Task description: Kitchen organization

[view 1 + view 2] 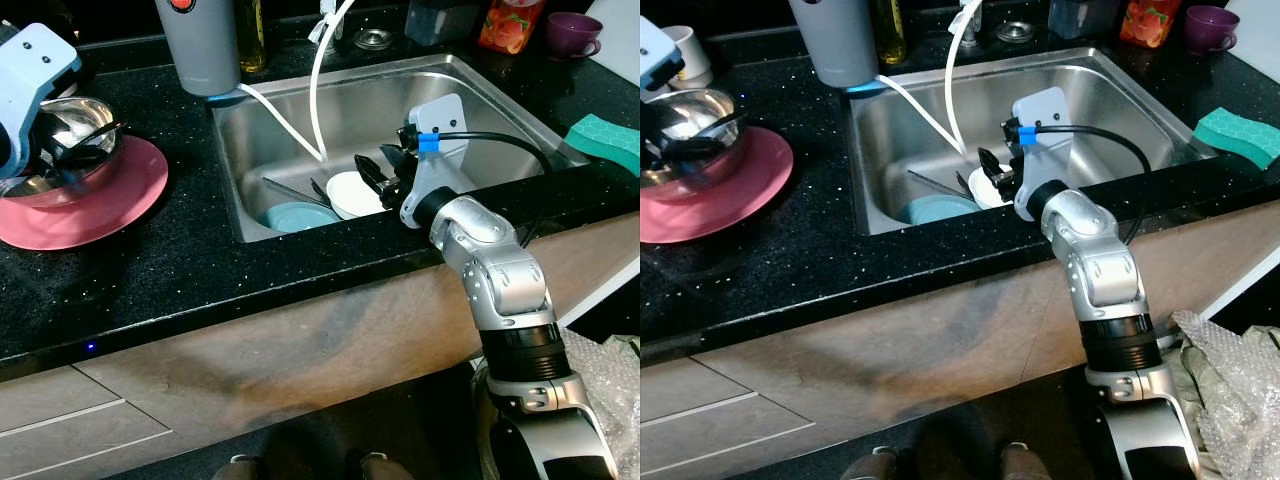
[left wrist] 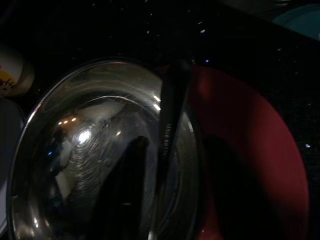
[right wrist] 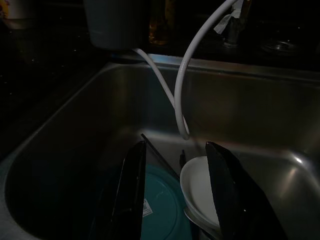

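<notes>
Only a small unreadable sticker shows on the teal plate [image 3: 160,210] in the sink [image 1: 500,110]; right claw [image 3: 175,195] spread above it, left claw's state unclear.

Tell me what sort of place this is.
A home kitchen, most likely: a stainless steel sink holding a white bowl and teal plate, set in a black speckled countertop.

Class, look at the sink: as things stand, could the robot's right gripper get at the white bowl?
Probably yes: the right gripper hangs open just above the white bowl, with nothing between them.
</notes>
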